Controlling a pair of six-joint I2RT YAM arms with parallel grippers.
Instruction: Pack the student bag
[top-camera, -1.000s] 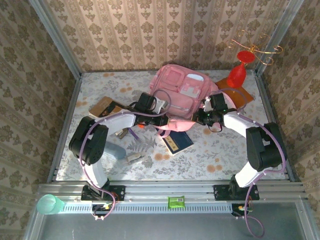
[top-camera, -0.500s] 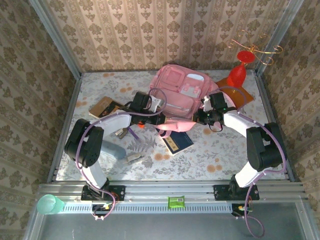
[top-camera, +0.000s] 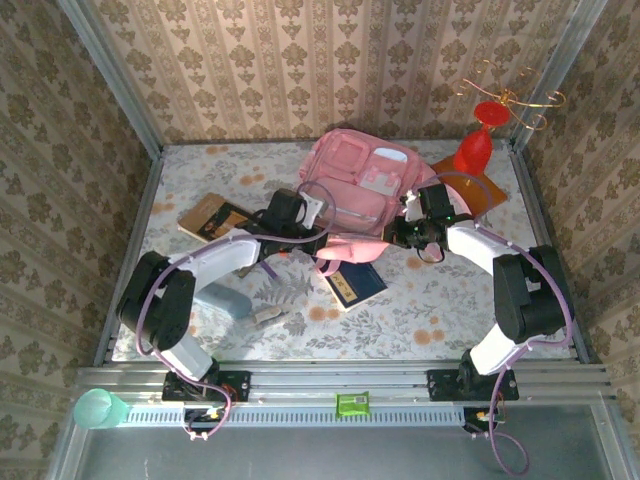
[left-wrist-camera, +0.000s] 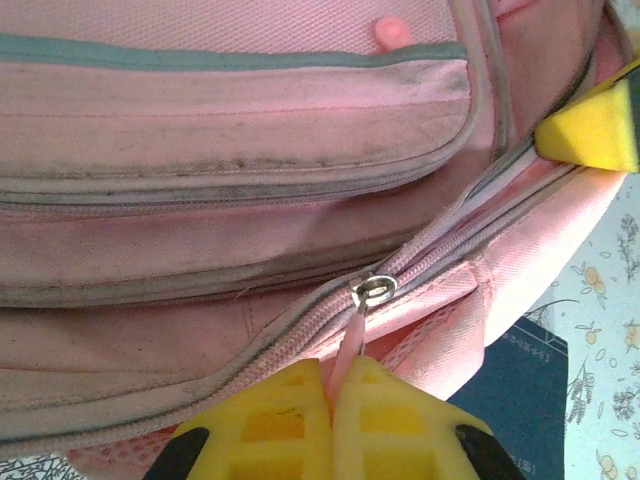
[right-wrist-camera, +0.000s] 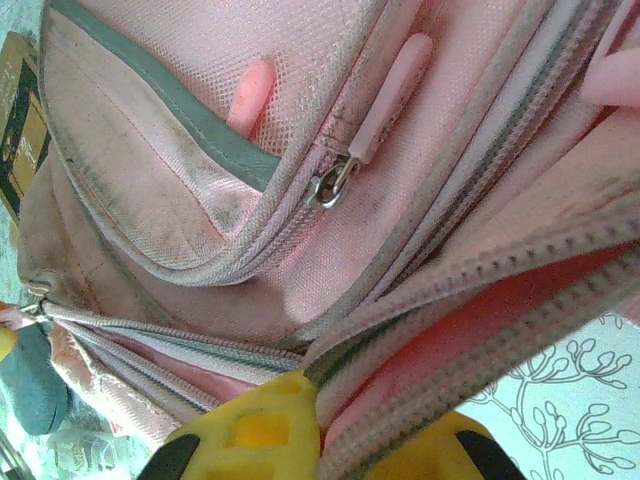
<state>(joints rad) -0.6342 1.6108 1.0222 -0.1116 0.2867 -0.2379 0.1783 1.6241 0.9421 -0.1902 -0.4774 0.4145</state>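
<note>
Three papered walls (top-camera: 300, 70) ring the floral table (top-camera: 420, 300); at its far edge sits the student bag (top-camera: 355, 180), left gripper (left-wrist-camera: 333, 375) pinching its zipper pull (left-wrist-camera: 350, 335), right gripper (right-wrist-camera: 330, 405) clamping its fabric.

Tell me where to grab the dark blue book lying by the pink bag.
Take the book by its near right edge, probably coming from above on the near side. It lies flat with its far end tucked under the bag, so that edge is the free one for the jaws.
</note>
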